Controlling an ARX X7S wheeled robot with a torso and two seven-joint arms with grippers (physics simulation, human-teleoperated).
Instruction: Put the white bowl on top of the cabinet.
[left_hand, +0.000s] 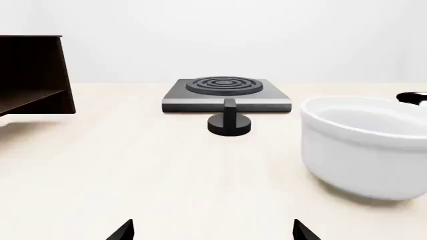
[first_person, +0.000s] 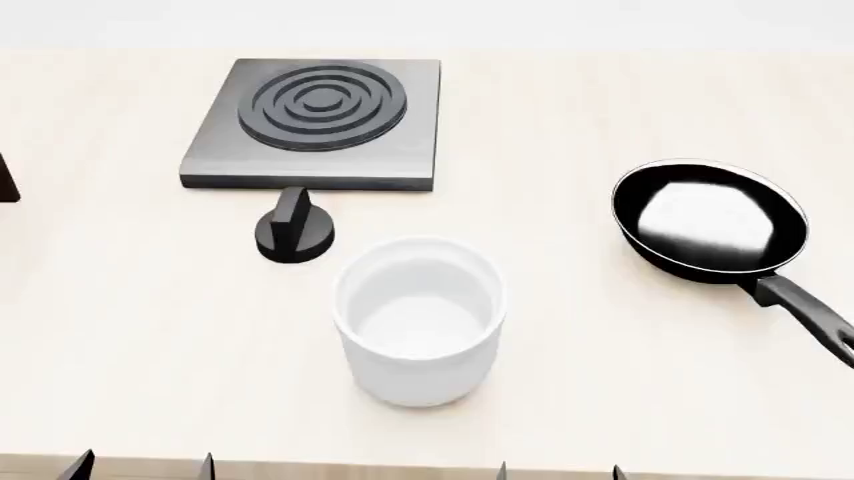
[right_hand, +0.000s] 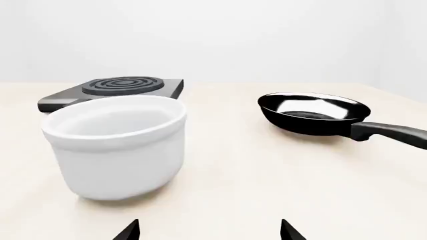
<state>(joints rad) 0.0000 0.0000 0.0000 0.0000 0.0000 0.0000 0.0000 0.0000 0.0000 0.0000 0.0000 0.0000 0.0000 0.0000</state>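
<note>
The white bowl (first_person: 419, 318) stands upright and empty on the pale table, near the front middle. It also shows in the left wrist view (left_hand: 365, 145) and in the right wrist view (right_hand: 117, 145). The cabinet (left_hand: 32, 75) is a dark brown box at the far left; in the head view only a sliver of it (first_person: 6, 178) shows at the left edge. My left gripper (first_person: 143, 466) and right gripper (first_person: 559, 472) are both open and empty at the table's front edge, short of the bowl, one on each side of it.
A grey stove plate with rings (first_person: 318, 122) lies at the back, with a black knob (first_person: 295, 233) just in front of it. A black frying pan (first_person: 710, 219) sits at the right, its handle (first_person: 807, 313) pointing to the front right.
</note>
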